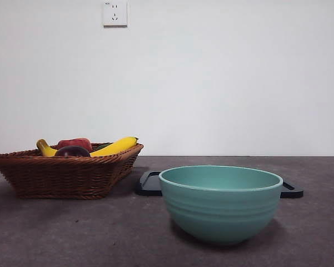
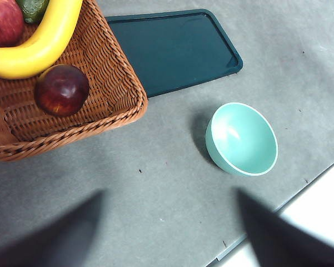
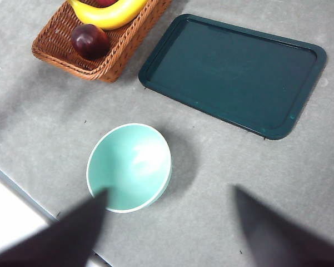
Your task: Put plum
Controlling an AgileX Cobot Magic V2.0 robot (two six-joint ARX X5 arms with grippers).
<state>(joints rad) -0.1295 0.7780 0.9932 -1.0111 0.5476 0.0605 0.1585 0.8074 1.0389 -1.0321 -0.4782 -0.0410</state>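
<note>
One plum [image 2: 61,89] lies in the single wicker basket [image 2: 112,105], near a corner of it, just beside one banana [image 2: 40,44]; a red fruit [image 2: 4,21] and something green [image 2: 32,8] sit beyond the banana. One dark tray [image 3: 233,72] lies flat beside the basket, and one teal bowl [image 3: 130,166] stands upright, apart from both, close to the surface [image 2: 155,194] edge. Bare surface lies open between basket, tray and bowl. The left gripper [image 2: 169,233] and right gripper [image 3: 169,231] hover high, each with jaws spread and holding nothing.
</note>
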